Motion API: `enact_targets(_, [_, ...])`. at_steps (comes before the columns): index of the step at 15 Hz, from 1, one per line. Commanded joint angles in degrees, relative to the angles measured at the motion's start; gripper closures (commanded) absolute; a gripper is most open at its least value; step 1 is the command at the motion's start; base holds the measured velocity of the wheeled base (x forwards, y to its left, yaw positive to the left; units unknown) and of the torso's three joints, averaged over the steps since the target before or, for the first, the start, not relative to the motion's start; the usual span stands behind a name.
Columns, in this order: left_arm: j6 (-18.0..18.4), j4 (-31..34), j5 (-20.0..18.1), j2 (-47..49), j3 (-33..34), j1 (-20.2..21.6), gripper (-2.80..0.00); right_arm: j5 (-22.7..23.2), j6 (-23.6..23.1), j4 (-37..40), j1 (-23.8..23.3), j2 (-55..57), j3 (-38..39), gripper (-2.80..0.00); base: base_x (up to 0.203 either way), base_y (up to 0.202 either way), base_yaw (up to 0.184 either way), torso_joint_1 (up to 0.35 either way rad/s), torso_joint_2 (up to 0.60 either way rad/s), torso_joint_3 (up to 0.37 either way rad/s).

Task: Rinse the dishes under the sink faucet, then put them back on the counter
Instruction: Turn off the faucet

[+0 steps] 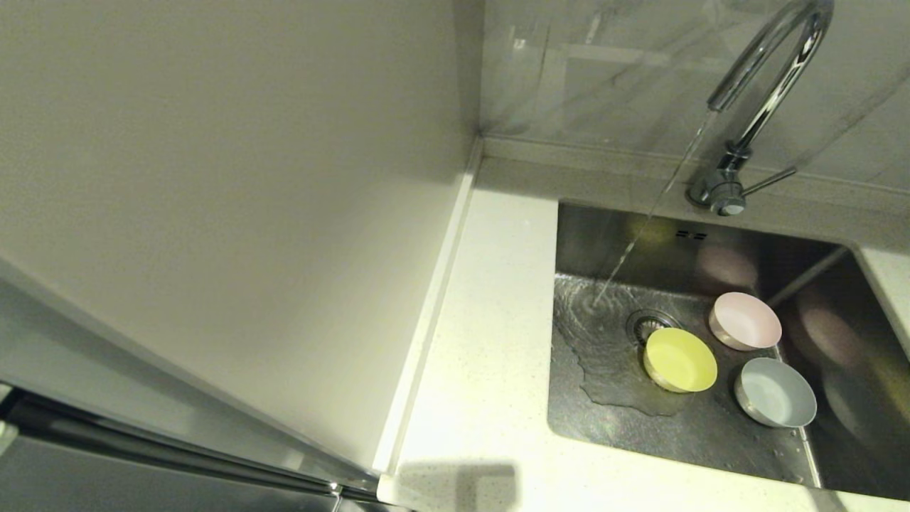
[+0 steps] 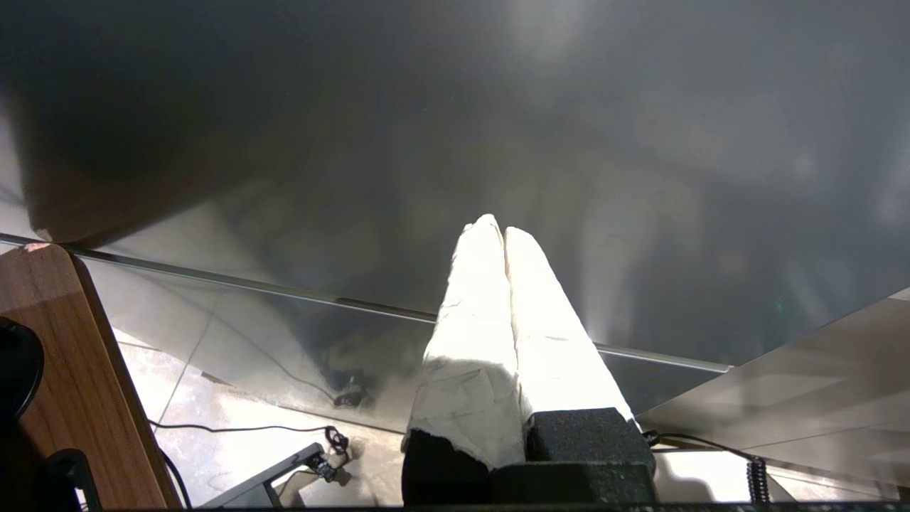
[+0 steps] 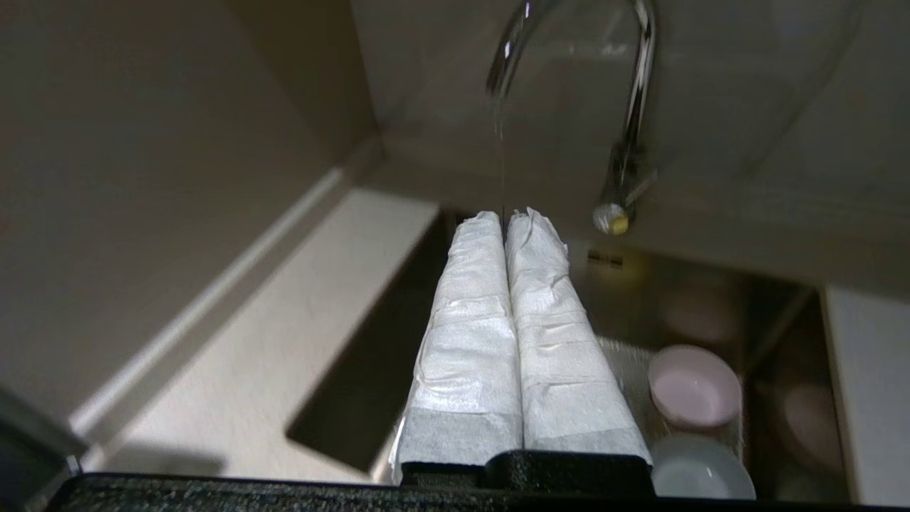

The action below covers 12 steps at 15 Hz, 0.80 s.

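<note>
In the sink (image 1: 810, 284), three dishes (image 1: 680, 360); one faucet (image 1: 764, 92) running

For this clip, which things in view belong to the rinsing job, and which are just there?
Job:
- yellow bowl, pink bowl and grey-blue bowl, all in the sink
- faucet, water running
- counter
- right gripper, shut, short of the sink

Just there:
- off-white side panel
- left gripper, shut, parked away from the sink
- wooden surface
- cables on the floor
</note>
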Motion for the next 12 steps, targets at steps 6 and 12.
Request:
enact_targets(6, [0.0,0.0,0.0,0.0,0.2,0.0,0.00,-8.6,13.6,1.1,-0.1,42.5,-37.1,0.00,0.000,0.000,0.000,0.000,0.00,0.000])
enact_targets(12, [0.0,0.0,0.0,0.0,0.1,0.0,0.00,-3.1,26.4,20.0,-7.6,59.8,-42.6,0.00,0.000,0.000,0.000,0.000,0.00,0.000])
